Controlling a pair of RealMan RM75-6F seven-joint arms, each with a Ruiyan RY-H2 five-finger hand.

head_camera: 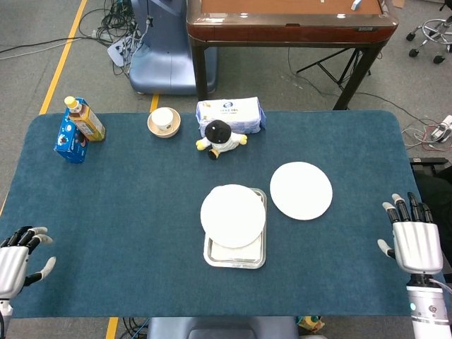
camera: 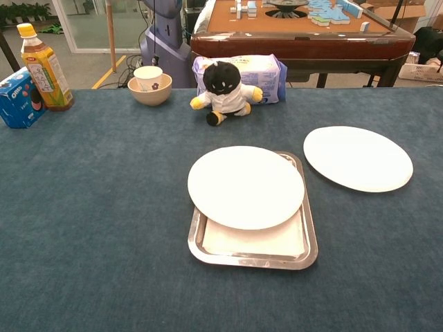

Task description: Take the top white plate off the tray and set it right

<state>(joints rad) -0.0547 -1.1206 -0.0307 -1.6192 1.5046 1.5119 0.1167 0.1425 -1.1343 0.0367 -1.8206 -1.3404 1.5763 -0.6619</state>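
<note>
A white plate (head_camera: pixel 301 190) (camera: pixel 357 157) lies flat on the blue table cloth, to the right of the metal tray (head_camera: pixel 256 258) (camera: pixel 304 257). Another white plate (head_camera: pixel 233 215) (camera: pixel 245 186) rests on top of the tray, with more white beneath it. My right hand (head_camera: pixel 414 240) hovers at the table's right front corner, fingers spread, holding nothing, well clear of both plates. My left hand (head_camera: pixel 15 263) sits at the left front corner, fingers apart and empty. Neither hand shows in the chest view.
At the back stand a plush toy (head_camera: pixel 220 137), a tissue pack (head_camera: pixel 230 113), a bowl with a cup (head_camera: pixel 163 121), a drink bottle (head_camera: pixel 83 118) and a blue box (head_camera: pixel 69 139). A brown table (head_camera: pixel 286 21) stands beyond.
</note>
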